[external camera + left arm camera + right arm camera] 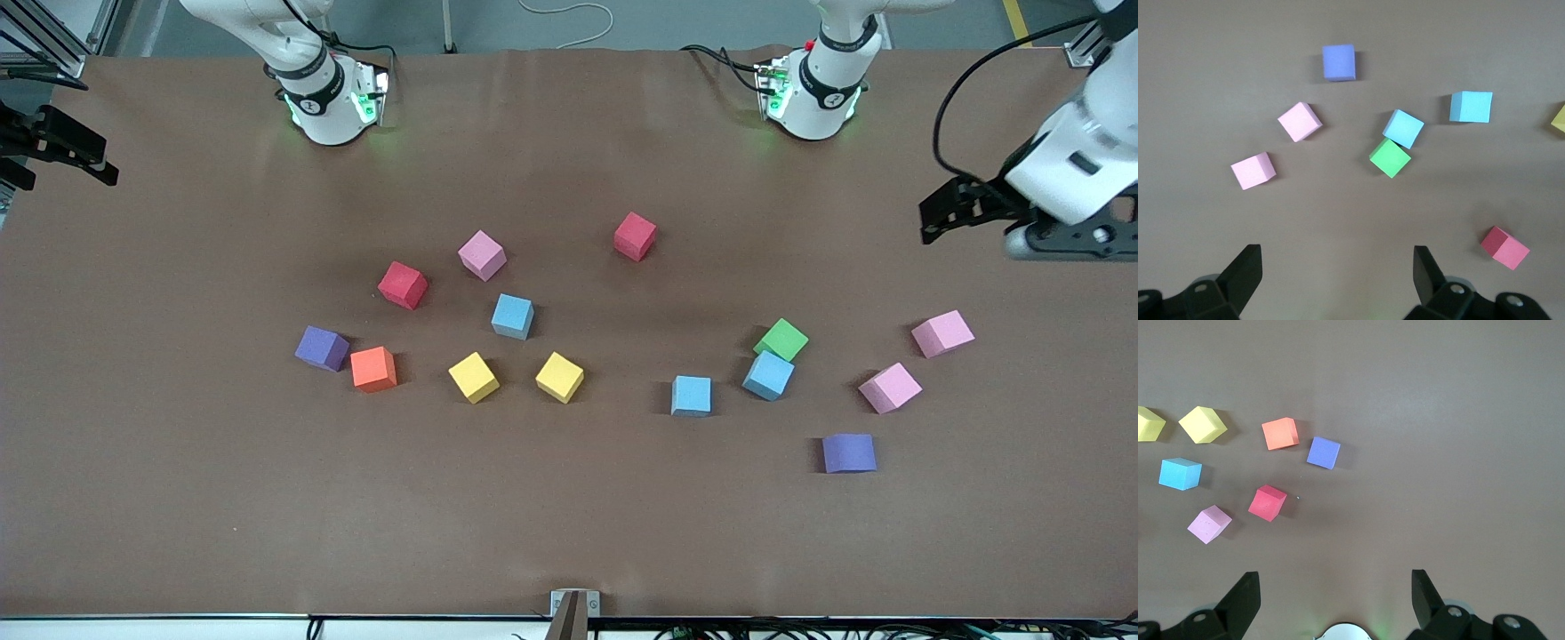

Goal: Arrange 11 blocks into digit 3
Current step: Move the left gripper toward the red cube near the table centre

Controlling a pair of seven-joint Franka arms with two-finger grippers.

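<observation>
- Blocks, fourteen in all, lie loose on the brown table (569,533), scattered in a band across the middle of the front view; none are joined into a digit.
- Pink, three: one (482,255) in the upper middle, two (942,333) (890,388) toward the left arm's end.
- Red, two: one (635,236) highest in the frame, one (403,284) below the upper pink.
- Light blue, three: (513,316), (691,396), and (768,374), which sits against the single green block (781,340).
- Yellow, two, side by side but apart: (473,377), (560,377).
- Purple, two: one (322,348) just beside the single orange block (373,369), one (849,452) lowest in the frame.
- Left gripper (1338,263) hangs over the table's left-arm end, fingers spread, holding nothing.
- Right gripper (1335,583) hangs at the right arm's end, likewise spread and empty.
</observation>
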